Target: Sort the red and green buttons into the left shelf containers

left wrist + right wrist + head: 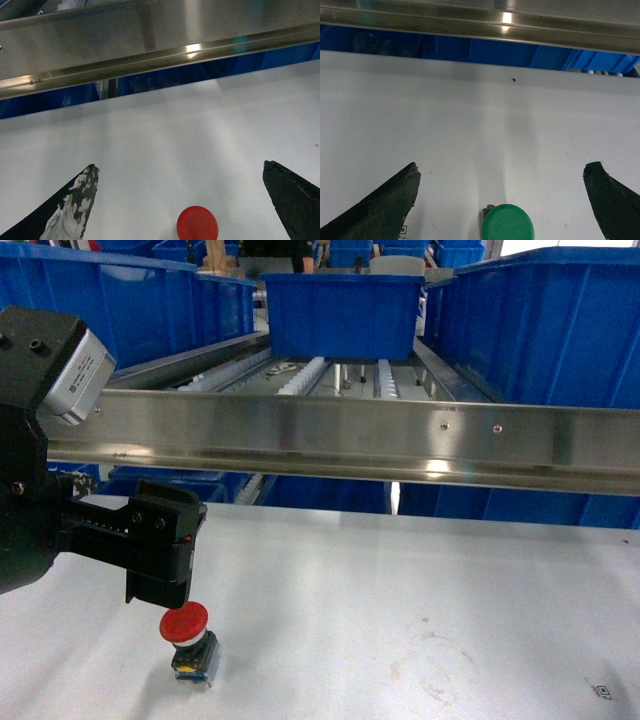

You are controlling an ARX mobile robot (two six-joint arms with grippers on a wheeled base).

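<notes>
Spanning whole width: steel shelf rail, blue bins on roller tracks behind. White table below. Left gripper spread wide, hovering just above red mushroom button standing upright on table. Right gripper likewise spread, green button between fingers, untouched.

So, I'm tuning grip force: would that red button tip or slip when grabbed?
The red button looks top-heavy, a wide cap over a narrower body, so a nudge may tip it. The smooth round cap probably slips; gripping the squarer body seems safer.
</notes>
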